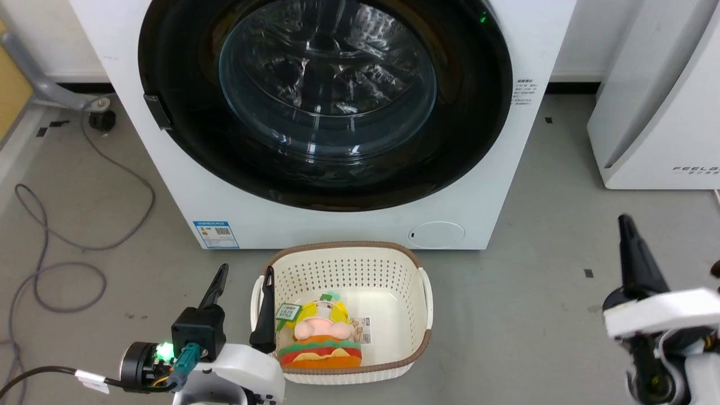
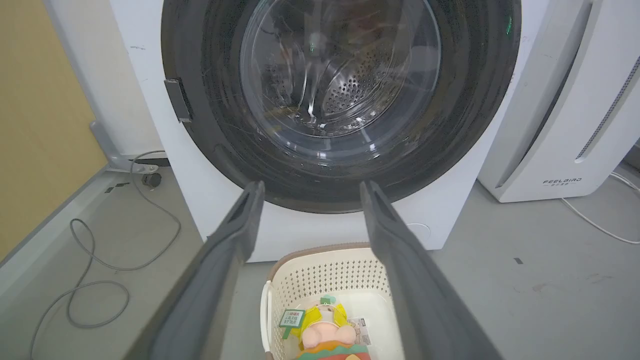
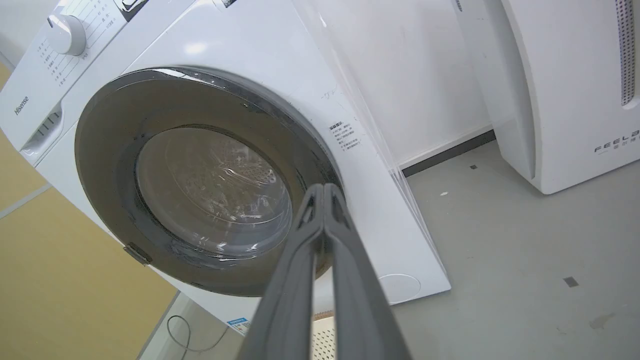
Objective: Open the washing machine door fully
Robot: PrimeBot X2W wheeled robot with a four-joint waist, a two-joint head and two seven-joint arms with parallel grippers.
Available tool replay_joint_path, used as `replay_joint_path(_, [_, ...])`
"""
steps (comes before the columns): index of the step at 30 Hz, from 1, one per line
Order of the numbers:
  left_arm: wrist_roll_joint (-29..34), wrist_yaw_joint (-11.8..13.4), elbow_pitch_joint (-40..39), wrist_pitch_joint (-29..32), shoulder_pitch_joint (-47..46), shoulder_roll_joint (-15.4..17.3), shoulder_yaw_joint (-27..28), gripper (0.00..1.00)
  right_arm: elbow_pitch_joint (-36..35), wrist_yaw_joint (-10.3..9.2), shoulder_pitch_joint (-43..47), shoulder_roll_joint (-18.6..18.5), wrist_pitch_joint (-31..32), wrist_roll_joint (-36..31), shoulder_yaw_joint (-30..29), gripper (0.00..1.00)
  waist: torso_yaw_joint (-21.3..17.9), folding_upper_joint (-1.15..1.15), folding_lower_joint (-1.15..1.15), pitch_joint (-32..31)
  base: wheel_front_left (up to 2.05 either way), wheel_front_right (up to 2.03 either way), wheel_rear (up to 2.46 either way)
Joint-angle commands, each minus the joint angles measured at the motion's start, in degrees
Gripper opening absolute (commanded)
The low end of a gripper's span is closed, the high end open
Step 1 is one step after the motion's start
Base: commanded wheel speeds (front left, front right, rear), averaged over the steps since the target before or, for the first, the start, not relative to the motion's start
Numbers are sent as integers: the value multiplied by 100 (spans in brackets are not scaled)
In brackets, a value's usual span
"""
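Washing machine door (image 1: 472, 112) looks stiff, slick; hook its left-edge tab (image 1: 157, 111). Your left gripper (image 1: 246, 270) gapes empty, right gripper (image 1: 625, 225) pinched empty.

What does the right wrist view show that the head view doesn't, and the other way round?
The right wrist view adds the control dial and Hisense logo at the top of the washing machine. The head view adds the burger plush toy and the open left tool. Both share the closed washing machine door, the round cap below it and the shut right tool.
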Motion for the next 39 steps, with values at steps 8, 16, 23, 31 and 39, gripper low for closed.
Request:
replay_joint_path(8, [-64, 92, -89, -146, -285, 11, -146, 100, 878, 3, -1254, -498, 171, 761, -125, 0, 68, 0, 0, 381, 0, 0, 0])
replay_joint_path(16, [-96, 145, -193, -242, -571, 13, -279, 100, 1627, 3, -2644, -867, 418, 1091, 57, 0, 134, 0, 0, 820, 0, 0, 0])
replay_joint_path(23, [-119, 184, -277, -326, -831, 14, -432, 100, 2383, 3, -3987, -1071, 641, 1268, 261, 0, 205, 0, 0, 1214, 0, 0, 0])
replay_joint_path(31, [-193, 240, -272, -422, -1038, 16, -610, 100, 3193, 3, -5303, -1185, 1053, 1309, 648, 0, 314, 0, 0, 1522, 0, 0, 0])
replay_joint_path(39, [-281, 306, -271, -517, -1209, 17, -776, 100, 3819, 4, -6277, -1122, 1613, 1365, 1097, 0, 415, 0, 0, 1791, 0, 0, 0])
